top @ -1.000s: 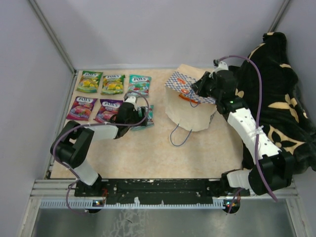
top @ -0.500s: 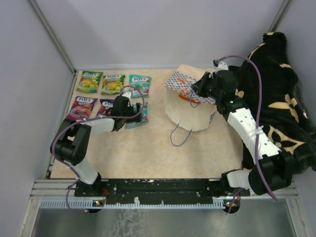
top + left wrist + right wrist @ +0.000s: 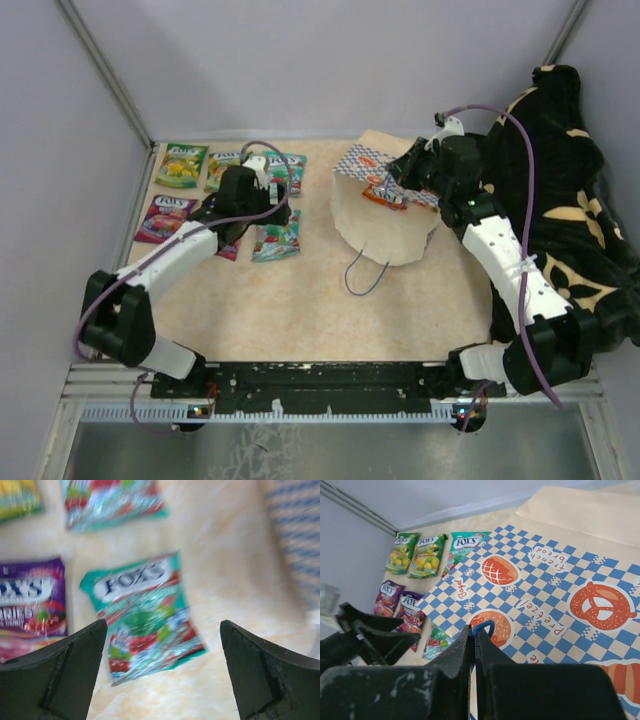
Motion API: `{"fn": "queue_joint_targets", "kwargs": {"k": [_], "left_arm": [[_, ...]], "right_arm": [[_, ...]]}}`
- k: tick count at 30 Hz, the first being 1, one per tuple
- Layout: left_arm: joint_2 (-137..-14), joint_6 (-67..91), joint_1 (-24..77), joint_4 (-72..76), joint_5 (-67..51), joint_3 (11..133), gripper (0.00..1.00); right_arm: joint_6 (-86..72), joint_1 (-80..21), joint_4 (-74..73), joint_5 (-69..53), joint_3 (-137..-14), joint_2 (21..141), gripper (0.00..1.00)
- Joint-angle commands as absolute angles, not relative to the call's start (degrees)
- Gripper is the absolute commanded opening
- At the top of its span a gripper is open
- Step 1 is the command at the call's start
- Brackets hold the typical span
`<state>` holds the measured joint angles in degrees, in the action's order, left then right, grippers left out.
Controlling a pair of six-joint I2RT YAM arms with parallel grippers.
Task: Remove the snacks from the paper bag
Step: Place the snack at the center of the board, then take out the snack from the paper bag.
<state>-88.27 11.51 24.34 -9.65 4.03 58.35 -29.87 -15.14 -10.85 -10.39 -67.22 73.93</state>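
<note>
Six snacks lie on the table left of the paper bag (image 3: 385, 225). Green (image 3: 181, 165), yellow-green (image 3: 218, 162) and teal (image 3: 292, 168) packets form the back row. Two purple packets (image 3: 165, 218) and a teal packet (image 3: 277, 240) lie in front of them. My left gripper (image 3: 258, 208) is open and empty, above the front teal packet (image 3: 145, 615) and apart from it. My right gripper (image 3: 392, 180) is shut on the bag's blue cord handle (image 3: 484, 626), over the checkered band (image 3: 560, 575). The inside of the bag is partly visible, with an orange packet in it.
A black-and-tan blanket (image 3: 560, 180) is heaped at the right, behind my right arm. The bag's other blue cord handle (image 3: 365, 280) loops onto the table in front of the bag. Grey walls close the left, back and right sides.
My left gripper carried the teal packet a little left, let it go beside the purple packets, then rose and moved back. My right gripper still holds the cord and has barely moved.
</note>
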Motion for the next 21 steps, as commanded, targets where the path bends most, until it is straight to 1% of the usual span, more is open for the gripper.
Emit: {"fn": "queue_joint_targets", "kwargs": {"k": [1,4,8,11,14,16,21], "left_arm": [[-79.33,12.39,29.47,-8.82,-0.13,63.06,1.00],[-75.88,13.63,35.78,0.00,-3.87,59.50,1.00],[-77.11,12.48,46.92,12.06,0.57,54.82,0.99],[-81.03,10.84,52.57,30.11,4.90,48.73,1.00],[-88.86,12.86,53.29,47.14,5.10,45.82,1.00],[-95.13,15.04,53.27,51.04,4.12,50.23,1.00],[-111.13,23.69,52.95,49.07,-0.25,65.97,1.00]], "right_arm": [[-30.85,-14.84,-8.59,-11.36,-72.81,74.24,0.00],[-30.66,-14.85,-9.21,-10.81,-73.47,74.46,0.00],[-30.31,-14.85,-9.89,-9.97,-74.09,74.27,0.00],[-30.24,-14.85,-10.33,-9.89,-74.69,74.10,0.00],[-30.54,-14.85,-10.43,-10.13,-75.16,73.92,0.00],[-30.75,-14.85,-10.80,-10.24,-75.27,73.86,0.00],[-29.81,-14.85,-12.86,-9.30,-75.70,72.82,0.00]]}}
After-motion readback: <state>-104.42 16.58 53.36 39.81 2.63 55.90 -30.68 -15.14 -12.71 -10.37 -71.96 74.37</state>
